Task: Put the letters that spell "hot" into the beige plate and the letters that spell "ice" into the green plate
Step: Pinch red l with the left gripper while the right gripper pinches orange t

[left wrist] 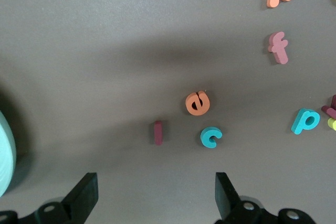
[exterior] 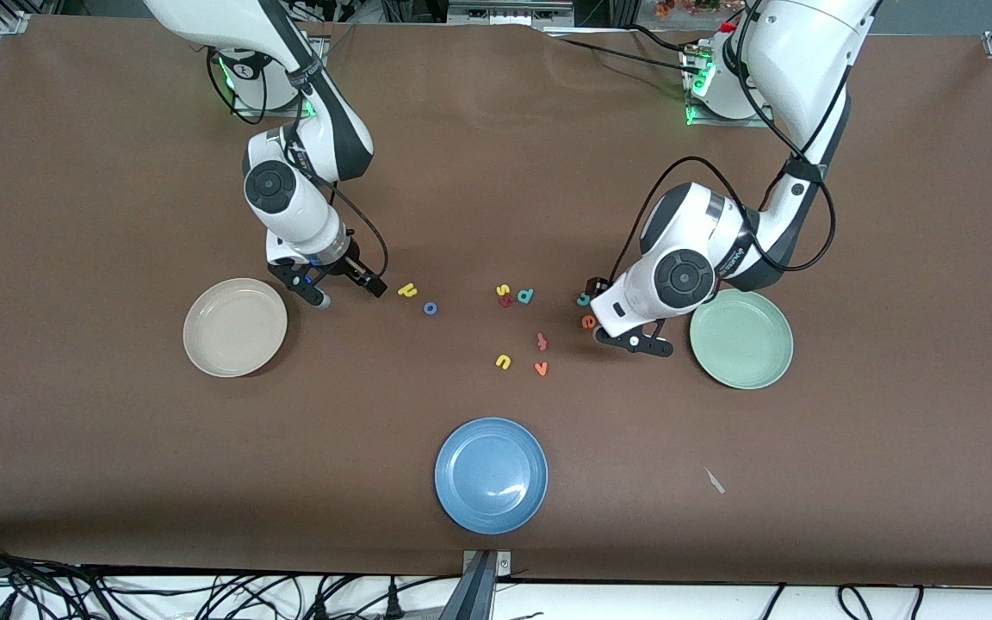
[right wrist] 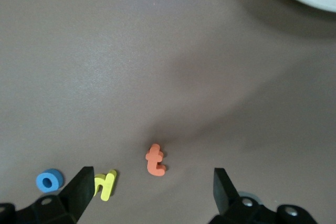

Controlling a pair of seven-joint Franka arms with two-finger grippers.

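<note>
Front view: open table (exterior: 117,482) edges

A brown bench (exterior: 117,482) carries three plates: the beige plate (exterior: 235,327) toward the right arm's end, the green plate (exterior: 741,338) toward the left arm's end, and a blue plate (exterior: 491,474) nearest the camera. The right tool (exterior: 337,290) hangs spread open between the beige plate and a yellow h (exterior: 408,289), with a blue o (exterior: 430,307) just beside that. The left tool (exterior: 625,323) hangs well above the table beside the green plate, an orange e (exterior: 588,322) and teal c (exterior: 583,300) next to it. More small letters lie scattered mid-bench.
</note>
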